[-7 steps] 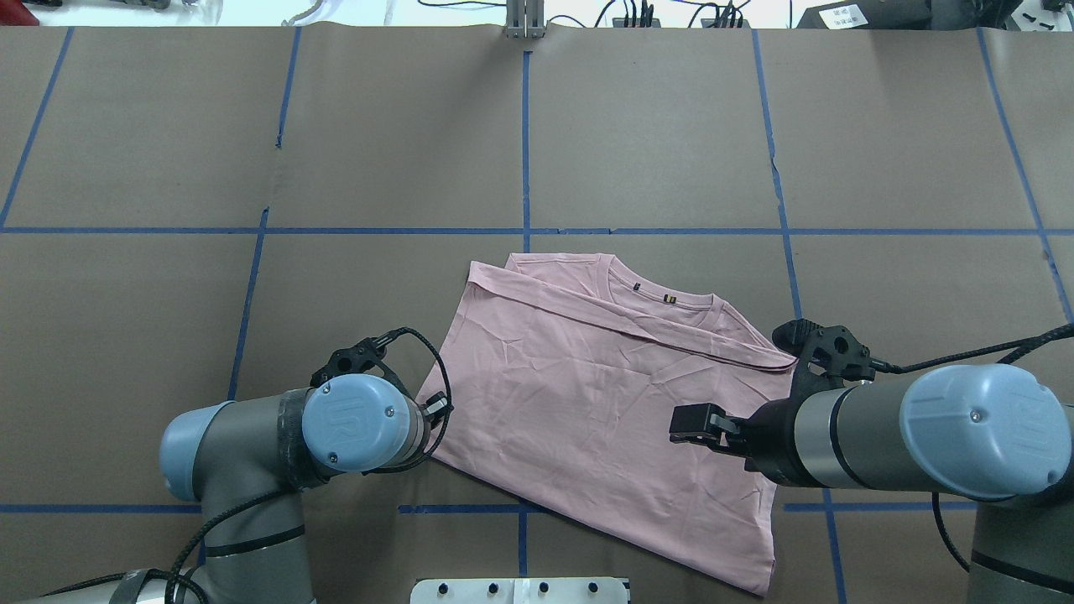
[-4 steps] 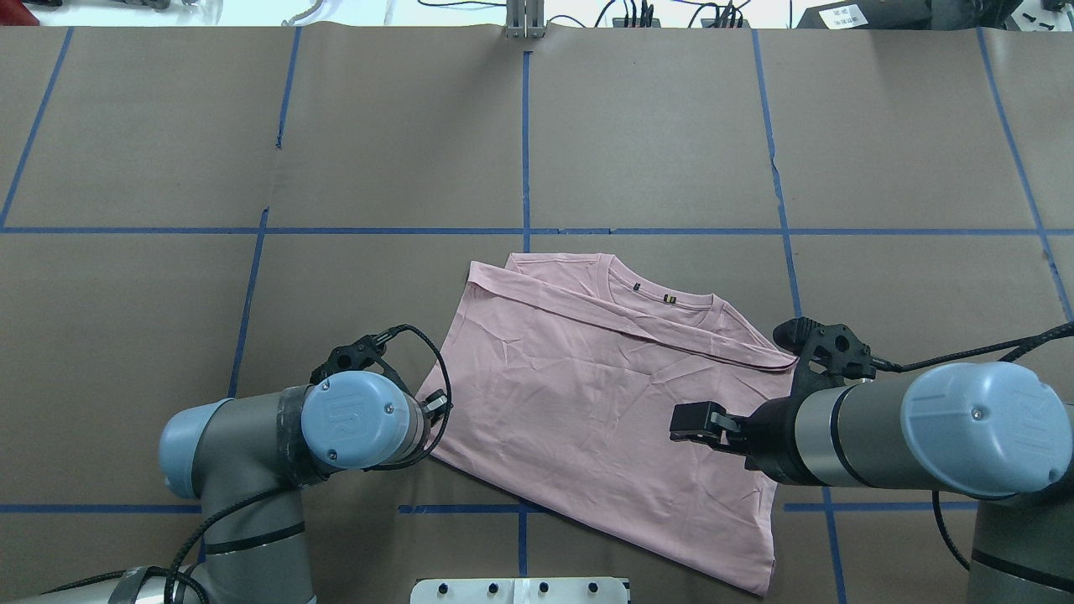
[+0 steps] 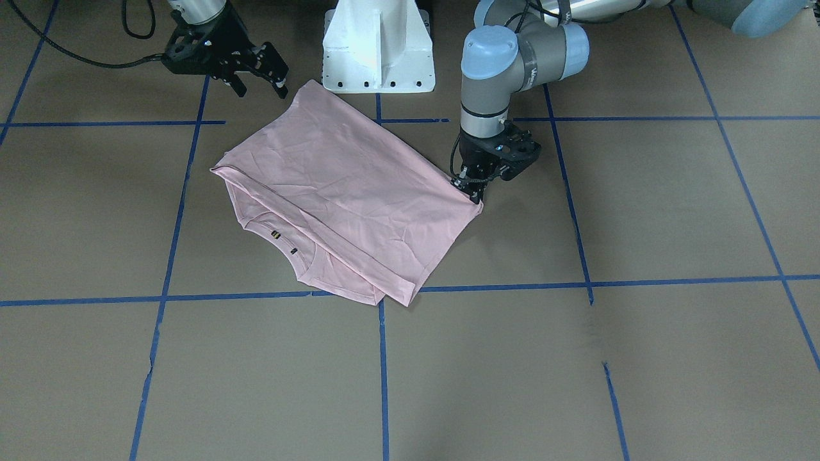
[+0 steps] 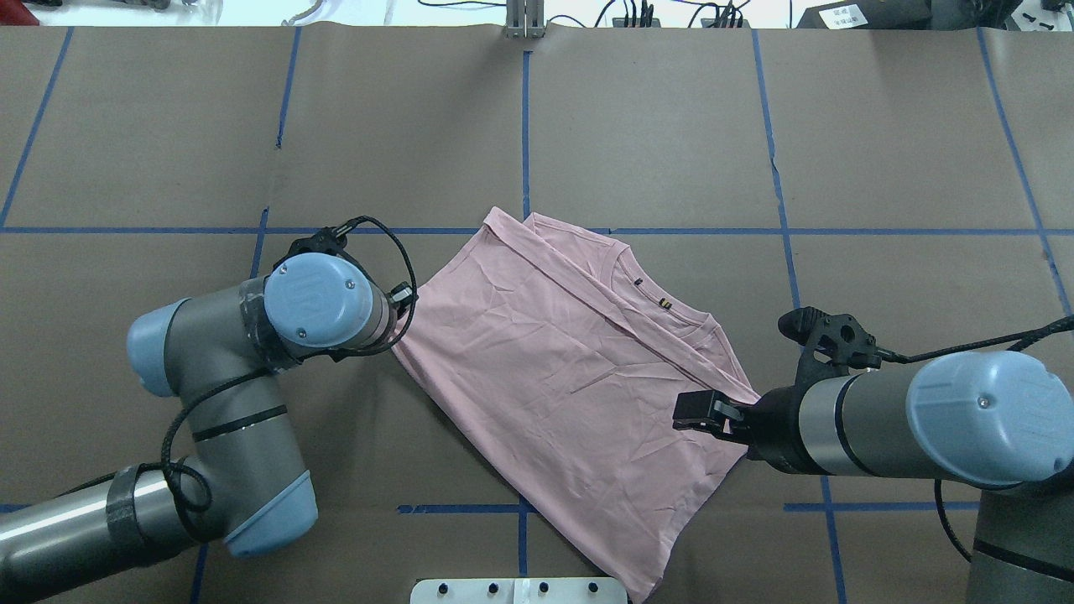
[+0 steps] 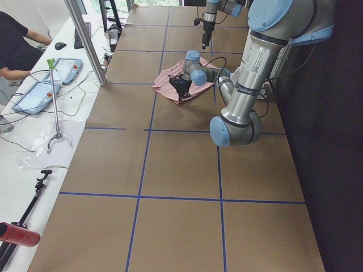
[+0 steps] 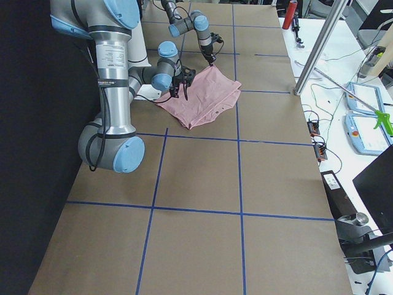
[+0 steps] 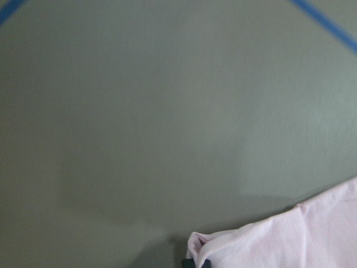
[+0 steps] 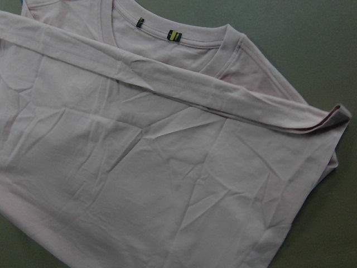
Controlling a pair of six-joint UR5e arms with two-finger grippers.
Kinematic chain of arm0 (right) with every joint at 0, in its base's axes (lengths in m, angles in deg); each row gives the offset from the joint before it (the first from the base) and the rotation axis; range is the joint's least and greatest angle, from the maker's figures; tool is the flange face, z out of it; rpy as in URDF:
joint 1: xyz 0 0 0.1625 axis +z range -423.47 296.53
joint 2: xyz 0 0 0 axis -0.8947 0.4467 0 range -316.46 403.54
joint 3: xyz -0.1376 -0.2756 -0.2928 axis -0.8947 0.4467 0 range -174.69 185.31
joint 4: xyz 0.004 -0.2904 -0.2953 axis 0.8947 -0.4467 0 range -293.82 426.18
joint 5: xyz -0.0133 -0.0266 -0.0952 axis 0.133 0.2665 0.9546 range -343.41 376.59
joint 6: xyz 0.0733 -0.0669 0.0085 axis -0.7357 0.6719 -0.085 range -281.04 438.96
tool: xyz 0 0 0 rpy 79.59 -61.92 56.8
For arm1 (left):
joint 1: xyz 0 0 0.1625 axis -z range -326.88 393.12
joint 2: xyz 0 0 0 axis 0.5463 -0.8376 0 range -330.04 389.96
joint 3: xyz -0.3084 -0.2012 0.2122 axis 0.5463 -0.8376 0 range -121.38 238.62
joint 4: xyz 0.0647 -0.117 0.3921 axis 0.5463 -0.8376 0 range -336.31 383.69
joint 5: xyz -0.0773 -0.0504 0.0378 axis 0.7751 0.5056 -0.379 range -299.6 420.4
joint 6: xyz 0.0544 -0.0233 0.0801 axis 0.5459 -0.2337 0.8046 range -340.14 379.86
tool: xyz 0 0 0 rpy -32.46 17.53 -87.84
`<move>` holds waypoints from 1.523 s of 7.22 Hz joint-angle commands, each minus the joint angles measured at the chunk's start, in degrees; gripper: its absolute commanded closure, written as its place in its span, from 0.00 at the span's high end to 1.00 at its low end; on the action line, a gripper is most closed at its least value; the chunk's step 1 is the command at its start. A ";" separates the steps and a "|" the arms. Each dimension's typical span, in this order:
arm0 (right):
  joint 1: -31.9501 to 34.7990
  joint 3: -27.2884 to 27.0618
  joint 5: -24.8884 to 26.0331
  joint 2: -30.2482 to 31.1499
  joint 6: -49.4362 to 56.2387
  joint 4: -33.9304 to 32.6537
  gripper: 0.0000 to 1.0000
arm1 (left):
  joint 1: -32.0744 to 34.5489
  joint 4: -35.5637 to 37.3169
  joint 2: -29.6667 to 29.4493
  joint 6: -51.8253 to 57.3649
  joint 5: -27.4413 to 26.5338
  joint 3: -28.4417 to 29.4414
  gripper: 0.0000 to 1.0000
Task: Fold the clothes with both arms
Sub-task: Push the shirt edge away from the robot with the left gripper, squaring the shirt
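The clothes are one pale pink T-shirt [image 4: 554, 377], folded in half with its plain back up, lying askew on the brown table. Its ribbed collar [image 4: 663, 306] peeks out at the far edge. My left gripper [image 3: 475, 194] is shut on the shirt's left corner, low on the table; the left wrist view shows the pinched cloth [image 7: 290, 240] at a dark fingertip. In the overhead view the wrist hides those fingers. My right gripper [image 3: 261, 84] hovers open over the shirt's right edge, holding nothing. Its wrist view shows the shirt [image 8: 139, 184] and collar [image 8: 173, 42].
The white pedestal base [image 3: 378, 45] stands just behind the shirt's near corner. Blue tape lines [image 4: 524, 151] grid the brown paper. Beyond the far edge a side bench holds tablets [image 5: 42, 90], with a metal post [image 5: 85, 39] and a seated person [image 5: 17, 48].
My left gripper has dragged its corner away from the base and leftward. The shirt has swung round with it, its near corner sliding toward the pedestal. The right arm has hardly moved.
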 commanded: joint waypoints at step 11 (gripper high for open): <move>1.34 3.74 1.23 -2.49 -0.09 -0.09 1.00 | 12.81 -24.20 -18.74 19.29 -0.59 33.58 1.00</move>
